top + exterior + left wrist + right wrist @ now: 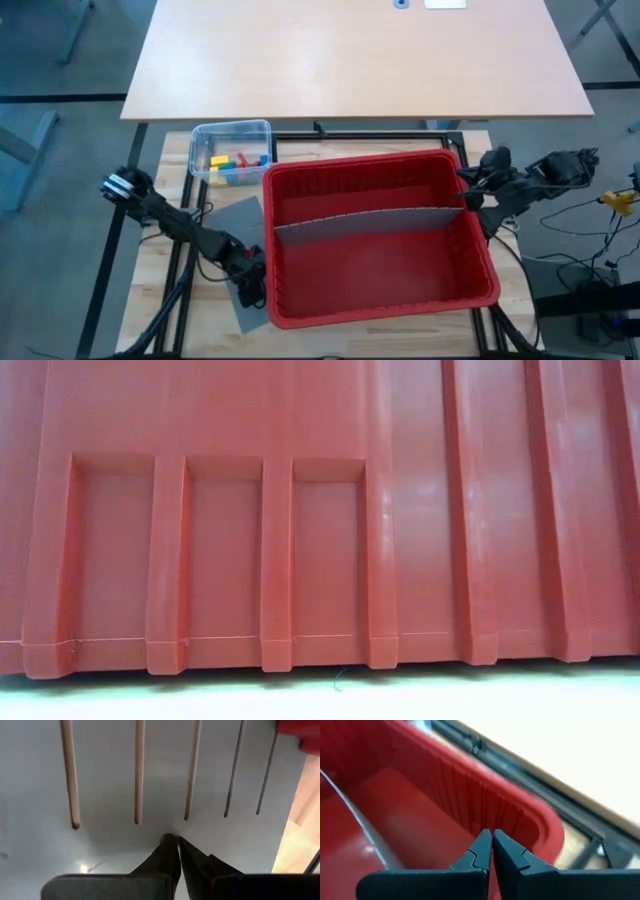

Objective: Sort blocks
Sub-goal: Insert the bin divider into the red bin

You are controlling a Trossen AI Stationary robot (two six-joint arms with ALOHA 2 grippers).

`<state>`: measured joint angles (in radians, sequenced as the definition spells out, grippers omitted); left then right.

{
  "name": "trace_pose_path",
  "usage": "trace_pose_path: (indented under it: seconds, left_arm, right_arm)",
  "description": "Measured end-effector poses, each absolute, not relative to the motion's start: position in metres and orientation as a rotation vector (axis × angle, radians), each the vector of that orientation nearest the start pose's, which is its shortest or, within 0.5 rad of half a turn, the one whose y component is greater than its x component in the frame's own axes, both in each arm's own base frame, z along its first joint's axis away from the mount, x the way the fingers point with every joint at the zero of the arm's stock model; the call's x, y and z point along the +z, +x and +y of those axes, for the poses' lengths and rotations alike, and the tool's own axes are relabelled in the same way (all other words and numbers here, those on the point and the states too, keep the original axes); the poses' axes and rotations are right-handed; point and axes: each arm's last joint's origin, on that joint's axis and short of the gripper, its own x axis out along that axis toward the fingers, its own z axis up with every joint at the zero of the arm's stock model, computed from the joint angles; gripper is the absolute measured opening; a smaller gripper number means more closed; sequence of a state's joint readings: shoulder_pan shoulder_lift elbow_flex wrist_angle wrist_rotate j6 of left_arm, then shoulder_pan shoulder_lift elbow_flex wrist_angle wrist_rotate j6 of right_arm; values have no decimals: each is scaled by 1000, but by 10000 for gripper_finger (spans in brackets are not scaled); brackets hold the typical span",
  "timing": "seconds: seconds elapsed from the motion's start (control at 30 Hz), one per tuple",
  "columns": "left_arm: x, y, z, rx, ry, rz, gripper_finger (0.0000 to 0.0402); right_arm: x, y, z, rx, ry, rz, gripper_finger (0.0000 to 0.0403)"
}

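The blocks (232, 163) lie heaped in a small clear tub (200, 140) on the worktop (158, 262), just beside the far left corner of a large red bin (480, 255); yellow, green, blue and red pieces show, though they are too small from above to count. A grey divider panel (370, 222) stands across the bin and splits it into 2 compartments, both of which look bare, so the sorting appears not yet begun. A second grey slotted panel (105, 770) lies flat on the worktop at the bin's near left corner, and the left claw (176, 840) rests over it with its fingers pressed together, holding nothing. The right claw (492, 836) hangs just above the bin's right rim near the divider's end, likewise closed and empty. The low view shows only the bin's ribbed red wall. The blocks will probably handle as light, rigid plastic with smooth faces (a little slippery), so a pinch across 2 flat opposite sides near the middle of a piece seems soundest. The pile is crowded against the tub's walls, so a top piece with clear sides looks the easiest first pick.
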<state>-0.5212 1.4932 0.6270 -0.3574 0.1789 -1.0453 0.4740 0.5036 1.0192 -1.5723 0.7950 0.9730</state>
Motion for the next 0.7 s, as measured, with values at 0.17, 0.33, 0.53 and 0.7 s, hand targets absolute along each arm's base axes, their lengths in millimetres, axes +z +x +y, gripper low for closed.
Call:
trace_pose_path:
  seconds: [0.17, 0.33, 0.53, 0.7]
  left_arm:
    - [129, 203, -124, 71, -646, 1399, 0]
    - [128, 200, -126, 59, -636, 1416, 0]
    - [126, 185, -130, 47, -604, 1557, 0]
    - [123, 173, -131, 47, -584, 1666, 0]
  right_arm:
    - [310, 29, -5, -591, 299, 744, 0]
    - [295, 32, -1, -572, 337, 836, 0]
    - [291, 34, -1, -585, 340, 835, 0]
    - [291, 33, -1, -587, 342, 837, 0]
